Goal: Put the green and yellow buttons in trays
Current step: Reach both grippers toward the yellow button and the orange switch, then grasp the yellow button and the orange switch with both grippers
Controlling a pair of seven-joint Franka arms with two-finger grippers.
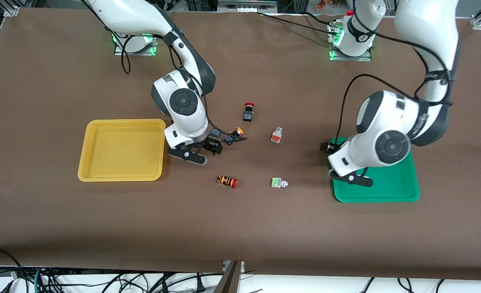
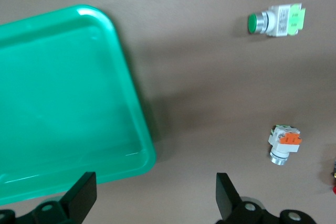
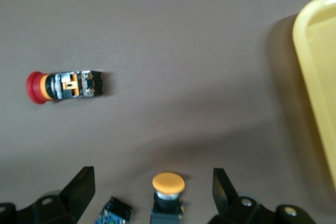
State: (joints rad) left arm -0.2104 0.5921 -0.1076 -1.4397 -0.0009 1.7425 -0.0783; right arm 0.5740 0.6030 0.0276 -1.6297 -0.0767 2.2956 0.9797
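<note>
My right gripper (image 1: 223,143) is open and low over the table beside the yellow tray (image 1: 122,175). Below its fingers lies a yellow-capped button (image 3: 168,184) with a dark body, also seen from the front (image 1: 236,131). A second dark blue button body (image 3: 113,211) lies close by, its cap hidden. My left gripper (image 2: 155,195) hangs open and empty over the corner of the green tray (image 2: 131,103). A white button with a green block (image 2: 275,20) and one with an orange block (image 2: 283,142) lie on the table between the trays.
A red-capped button with an orange-black striped body (image 1: 227,181) lies nearer the front camera than my right gripper. A red-capped black button (image 1: 248,110) stands farther from it. Both trays hold nothing.
</note>
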